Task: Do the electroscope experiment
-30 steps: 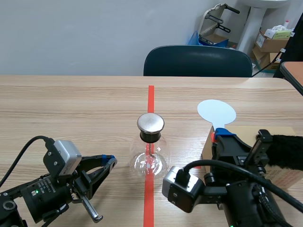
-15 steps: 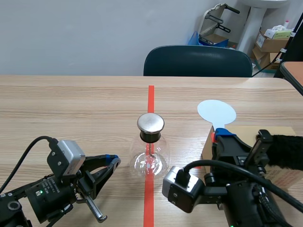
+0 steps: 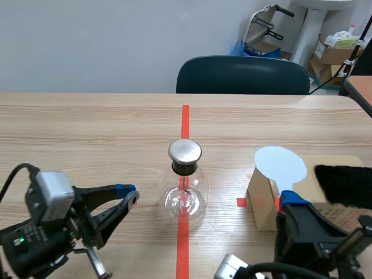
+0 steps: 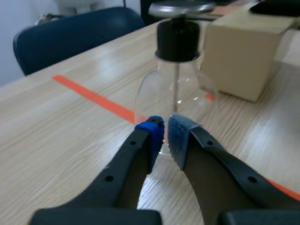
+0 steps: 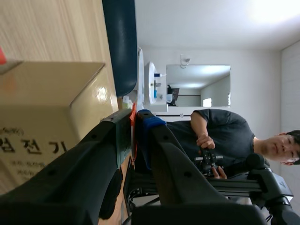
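Scene view: my right claw (image 3: 288, 203), clamped on the paddle (image 3: 281, 164), has drawn away from the electroscope (image 3: 185, 186), so charging likely comes first. Left wrist: my left claw (image 4: 165, 136) is nearly together and empty, the electroscope just ahead. Right wrist: the paddle's handle is pinched between the fingers.

You face a light wooden table (image 3: 87, 128) with an orange-red tape line (image 3: 185, 119) running down its middle. Behind its far edge stands a dark blue chair (image 3: 243, 75) against a plain pale wall (image 3: 87, 40). In the far right corner, cardboard boxes (image 3: 332, 51) sit piled beside a white column (image 3: 309, 32). The light is even.
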Robot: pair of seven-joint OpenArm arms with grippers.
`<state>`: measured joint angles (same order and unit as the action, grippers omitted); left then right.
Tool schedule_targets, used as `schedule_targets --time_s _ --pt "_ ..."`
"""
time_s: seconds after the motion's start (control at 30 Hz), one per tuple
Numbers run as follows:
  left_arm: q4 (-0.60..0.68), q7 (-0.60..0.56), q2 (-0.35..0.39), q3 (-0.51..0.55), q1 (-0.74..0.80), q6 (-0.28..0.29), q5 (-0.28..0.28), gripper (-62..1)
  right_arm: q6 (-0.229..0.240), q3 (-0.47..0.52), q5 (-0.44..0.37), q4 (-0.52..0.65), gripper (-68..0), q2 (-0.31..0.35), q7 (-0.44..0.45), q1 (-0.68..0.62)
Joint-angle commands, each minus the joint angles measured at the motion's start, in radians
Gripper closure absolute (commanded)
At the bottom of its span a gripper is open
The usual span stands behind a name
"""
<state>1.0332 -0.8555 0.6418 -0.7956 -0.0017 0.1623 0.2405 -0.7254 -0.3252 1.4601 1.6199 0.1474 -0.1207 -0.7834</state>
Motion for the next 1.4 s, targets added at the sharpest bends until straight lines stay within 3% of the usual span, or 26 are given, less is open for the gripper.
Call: schedule_targets --time_s 0.0,0.1,0.2,0.53,0.77,0.9,1.27,1.37 --pt "0.068 -0.019 0.036 0.001 0.039 0.015 0.003 -18.2 -0.058 0.016 0.001 0.019 -1.8 0.013 -0.003 0.006" --pt "0.164 -0.021 0.109 0.001 0.105 0.024 0.004 -28.8 -0.058 0.028 0.001 0.017 -1.8 0.013 0.004 0.004" --pt "0.253 -0.049 0.183 0.001 0.18 0.035 0.003 -35.0 -0.058 0.057 0.001 0.0 -1.8 0.007 0.037 0.004" --pt "0.456 -0.071 0.321 0.0 0.343 0.034 0.008 -36.2 -0.058 0.158 -0.022 -0.121 -1.8 -0.04 0.202 0.039" --pt "0.48 -0.029 0.311 -0.001 0.356 0.027 0.02 -36.3 -0.058 0.217 -0.054 -0.172 -1.8 -0.069 0.3 0.041" --pt "0.48 -0.005 0.295 -0.001 0.356 0.024 0.028 -40.3 -0.058 0.237 -0.054 -0.173 -1.8 -0.07 0.3 0.037" --pt "0.516 0.021 0.289 -0.001 0.356 0.024 0.03 -40.5 -0.058 0.248 -0.051 -0.173 -2.4 -0.07 0.3 0.038" --pt "0.534 0.046 0.287 -0.001 0.356 0.024 0.055 -40.5 -0.058 0.248 -0.051 -0.173 -2.5 -0.07 0.3 0.038"
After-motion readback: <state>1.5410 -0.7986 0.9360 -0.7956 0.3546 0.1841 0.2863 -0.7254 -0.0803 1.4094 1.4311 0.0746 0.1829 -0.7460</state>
